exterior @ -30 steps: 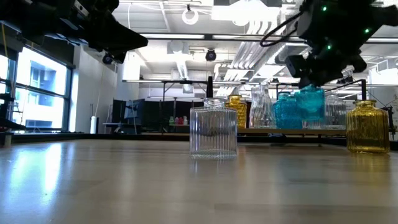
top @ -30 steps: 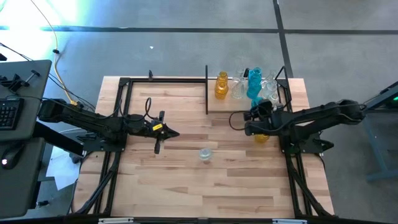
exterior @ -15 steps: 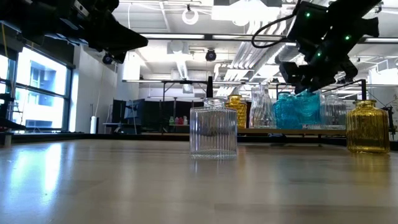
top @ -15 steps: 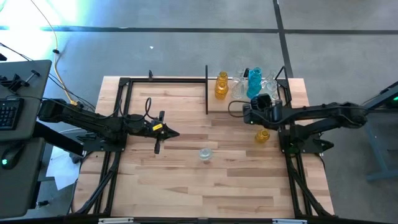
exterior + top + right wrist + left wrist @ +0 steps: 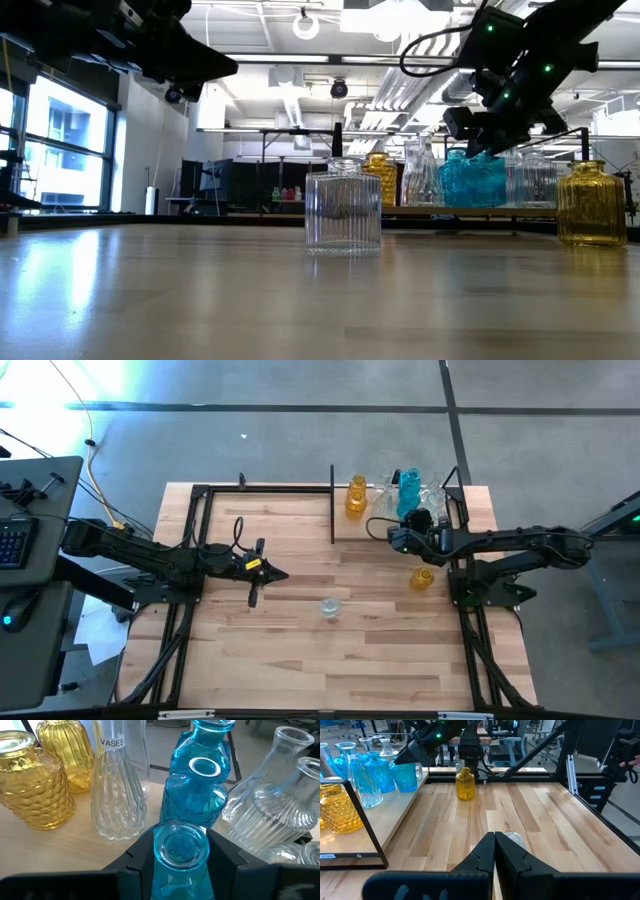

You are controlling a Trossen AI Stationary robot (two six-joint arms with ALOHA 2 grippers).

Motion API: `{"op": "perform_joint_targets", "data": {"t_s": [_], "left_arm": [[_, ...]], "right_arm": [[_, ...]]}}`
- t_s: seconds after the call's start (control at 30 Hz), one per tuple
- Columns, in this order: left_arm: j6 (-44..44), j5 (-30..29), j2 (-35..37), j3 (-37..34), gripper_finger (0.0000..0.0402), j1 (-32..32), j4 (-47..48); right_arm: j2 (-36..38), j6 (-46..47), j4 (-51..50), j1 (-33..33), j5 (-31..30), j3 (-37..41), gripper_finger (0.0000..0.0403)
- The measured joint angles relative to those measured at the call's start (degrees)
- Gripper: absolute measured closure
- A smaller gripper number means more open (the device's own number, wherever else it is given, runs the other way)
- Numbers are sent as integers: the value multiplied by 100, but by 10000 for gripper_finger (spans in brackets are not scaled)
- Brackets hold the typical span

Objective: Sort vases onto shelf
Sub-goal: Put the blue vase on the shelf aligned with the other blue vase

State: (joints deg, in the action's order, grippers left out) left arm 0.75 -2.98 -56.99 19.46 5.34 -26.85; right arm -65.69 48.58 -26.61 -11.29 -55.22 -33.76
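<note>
1. Right wrist view showed a teal-blue glass vase with a round open mouth [image 5: 180,851] clamped between the two dark fingers [image 5: 137,860] of the right gripper [image 5: 180,862], held just in front of the vases standing on the shelf.
2. Beyond it stood two more teal-blue glass vases [image 5: 196,795], a tall clear ribbed glass vase [image 5: 117,795], two amber-yellow textured glass vases [image 5: 35,785] and clear ribbed flask-shaped vases [image 5: 277,805], all on the light-wood shelf board [image 5: 65,845].
3. A white label reading "VASES" [image 5: 112,742] showed through the tall clear vase; no other view made this writing legible.
4. The high view placed the right gripper [image 5: 405,537] at the near edge of the black-framed shelf [image 5: 340,530] at the table's far right side.
5. Off the shelf, an amber-yellow ribbed glass jar-vase [image 5: 421,577] stood on the wooden tabletop [image 5: 300,650] near the right arm, and a clear ribbed glass jar-vase [image 5: 330,607] stood near the table's middle.
6. The low view showed those two jars' upright ribbed sides, which the overhead view did not.
7. The left gripper [image 5: 494,851] hovered over the table's left half with its fingers pressed together, holding nothing.
</note>
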Motion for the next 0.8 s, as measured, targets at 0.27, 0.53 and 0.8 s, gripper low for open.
{"op": "perform_joint_targets", "data": {"t_s": [0.27,0.53,0.8], "left_arm": [[2,0,0,0,401,0,0],[-17,0,0,0,401,0,-2],[-17,0,0,0,401,0,0]], "right_arm": [[-9,40,-26,0,-12,11,224],[-11,-36,-47,1,-310,11,209],[-11,-197,15,0,-576,11,209]]}}
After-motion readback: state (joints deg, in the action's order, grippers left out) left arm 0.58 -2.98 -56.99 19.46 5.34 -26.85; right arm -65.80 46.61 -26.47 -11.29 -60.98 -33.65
